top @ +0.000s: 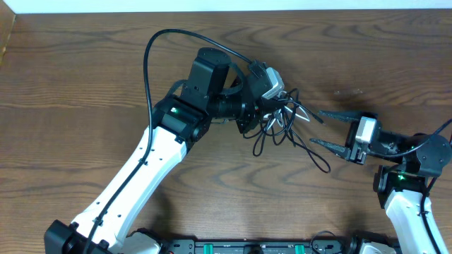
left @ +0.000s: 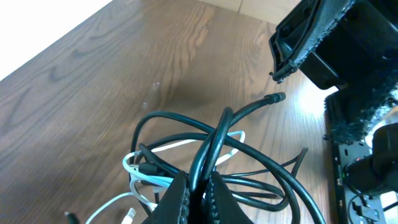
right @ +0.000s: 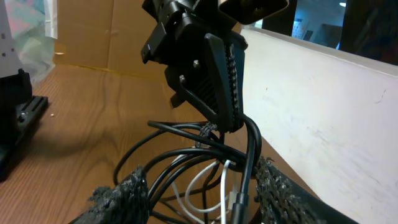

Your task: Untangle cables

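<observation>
Up close, white cable [left: 168,147] — overhead, black cables [top: 282,134]

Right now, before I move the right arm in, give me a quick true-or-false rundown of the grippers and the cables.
1. The left gripper is shut on a black cable. True.
2. The right gripper is clamped on the white cable. False: its jaws stand open and it grips nothing.
3. The white cable runs through the same bundle as the black ones. True.
4. The cables lie spread out, each apart from the others. False: they are looped together in one tangle at the left gripper.
</observation>
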Controlling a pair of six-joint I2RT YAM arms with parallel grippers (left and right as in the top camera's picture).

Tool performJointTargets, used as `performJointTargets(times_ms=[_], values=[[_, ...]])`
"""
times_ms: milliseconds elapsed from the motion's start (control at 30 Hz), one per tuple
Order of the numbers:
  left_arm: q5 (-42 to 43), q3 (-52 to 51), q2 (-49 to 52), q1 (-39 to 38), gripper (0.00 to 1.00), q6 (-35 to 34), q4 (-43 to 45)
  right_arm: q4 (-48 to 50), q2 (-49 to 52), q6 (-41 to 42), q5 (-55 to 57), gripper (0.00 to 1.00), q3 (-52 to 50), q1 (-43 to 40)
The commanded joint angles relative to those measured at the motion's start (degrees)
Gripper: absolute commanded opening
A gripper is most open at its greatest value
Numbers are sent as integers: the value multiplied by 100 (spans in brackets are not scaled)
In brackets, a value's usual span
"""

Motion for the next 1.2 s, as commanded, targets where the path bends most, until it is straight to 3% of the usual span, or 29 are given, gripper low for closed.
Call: performJointTargets(times_ms=[0,167,467,767,1033,1167], values=[[413,26,-144,-7,8,-140,-37,-11,-35,-103,153,46,74,-20],[564,26,-144,-7,8,-138,-146,-11,-35,-142,420,32,74,-31],[966,26,-184,-7,7,-140,-66,-243,-35,-247,417,36,74,-42],[931,26,-197,-7,8,-136,-68,-254,-35,-245,409,2,74,-39],[645,26,-197,-9,7,-138,24,-284,-35,-61,468,1,74,136],[-59,26,-190,-249,8,-136,79,-317,-35,219,809,1,74,415]])
